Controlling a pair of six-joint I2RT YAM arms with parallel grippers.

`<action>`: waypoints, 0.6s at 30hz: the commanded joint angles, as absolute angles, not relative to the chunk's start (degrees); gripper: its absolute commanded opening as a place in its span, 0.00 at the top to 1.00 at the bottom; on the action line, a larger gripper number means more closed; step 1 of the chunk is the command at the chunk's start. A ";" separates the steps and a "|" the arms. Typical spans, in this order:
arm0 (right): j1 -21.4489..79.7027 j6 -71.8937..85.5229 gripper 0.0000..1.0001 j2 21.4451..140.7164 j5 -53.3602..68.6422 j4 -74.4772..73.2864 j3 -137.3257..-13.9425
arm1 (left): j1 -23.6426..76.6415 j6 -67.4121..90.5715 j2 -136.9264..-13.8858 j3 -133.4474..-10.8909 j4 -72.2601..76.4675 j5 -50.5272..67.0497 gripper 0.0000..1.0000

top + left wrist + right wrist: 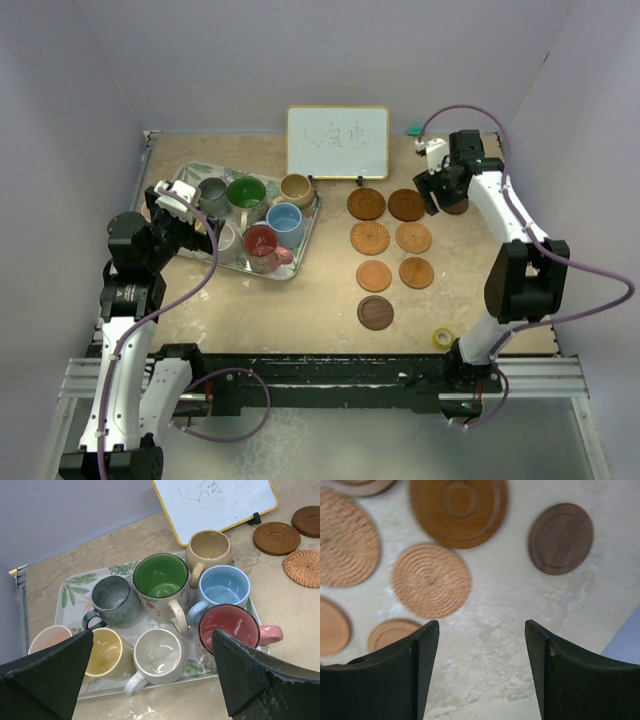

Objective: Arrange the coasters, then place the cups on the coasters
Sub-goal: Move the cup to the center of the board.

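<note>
- My left gripper (152, 635) hangs over the leaf-patterned tray (70, 592) on the table's left side. Its jaws are spread wide and hold nothing.
- All eight cups (159, 655) stand upright in that tray, from the pink cup (47, 637) on the left to the red cup (229, 627) on the right.
- Right of the tray, seven coasters (369, 238) lie flat in two columns. The dark brown coaster (375, 312) is nearest the arm bases.
- The eighth coaster (561, 538), also dark, lies apart to the right of the far pair.
- My right gripper (482, 625) hovers near it with fingers parted, gripping nothing, and I see only bare table between them.
</note>
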State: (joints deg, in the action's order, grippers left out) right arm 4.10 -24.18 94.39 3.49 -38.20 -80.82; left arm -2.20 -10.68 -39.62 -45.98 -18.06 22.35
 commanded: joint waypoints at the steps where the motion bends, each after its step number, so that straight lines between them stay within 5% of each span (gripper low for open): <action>1: 0.35 -15.37 0.27 100.37 0.16 -35.28 -88.09 | -2.62 -11.31 -39.09 -45.76 -15.91 23.20 0.01; 18: -5.85 -1.73 0.24 128.51 -3.37 -37.56 -118.07 | -2.64 -11.73 -40.42 -45.77 -15.91 23.12 0.01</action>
State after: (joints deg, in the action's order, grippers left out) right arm -4.49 -5.52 125.75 -2.50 -35.73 -111.85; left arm -2.22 -10.70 -40.32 -45.95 -18.09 22.37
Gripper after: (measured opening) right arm 0.748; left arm 0.985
